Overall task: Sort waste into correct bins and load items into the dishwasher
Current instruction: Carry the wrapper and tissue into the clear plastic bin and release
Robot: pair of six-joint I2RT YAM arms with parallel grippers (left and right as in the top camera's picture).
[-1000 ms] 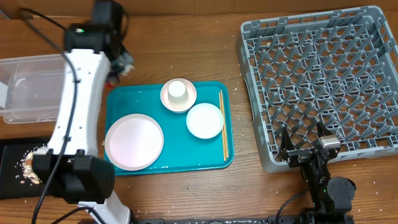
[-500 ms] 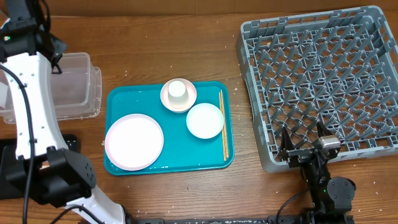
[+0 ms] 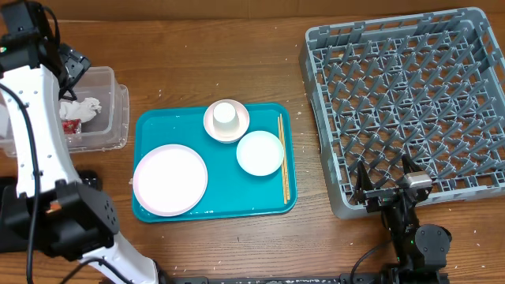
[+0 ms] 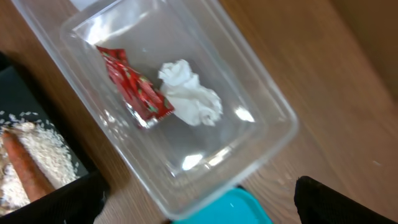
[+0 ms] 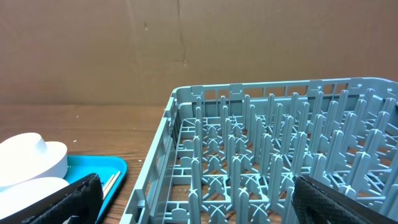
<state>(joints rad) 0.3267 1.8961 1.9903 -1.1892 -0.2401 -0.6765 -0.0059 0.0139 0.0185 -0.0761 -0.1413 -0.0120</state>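
Below left pincer [image 4: 199, 202]: napkin [image 4: 189, 99], red wrapper [image 4: 134, 87] inside clear tub [image 4: 267, 106].

Nothing legible anywhere: no words, brand marks, numbers or signs. Only a printed pattern on the red wrapper [image 4: 134, 87] lying in the clear tub [image 4: 249, 149], too blurred to read as letters.
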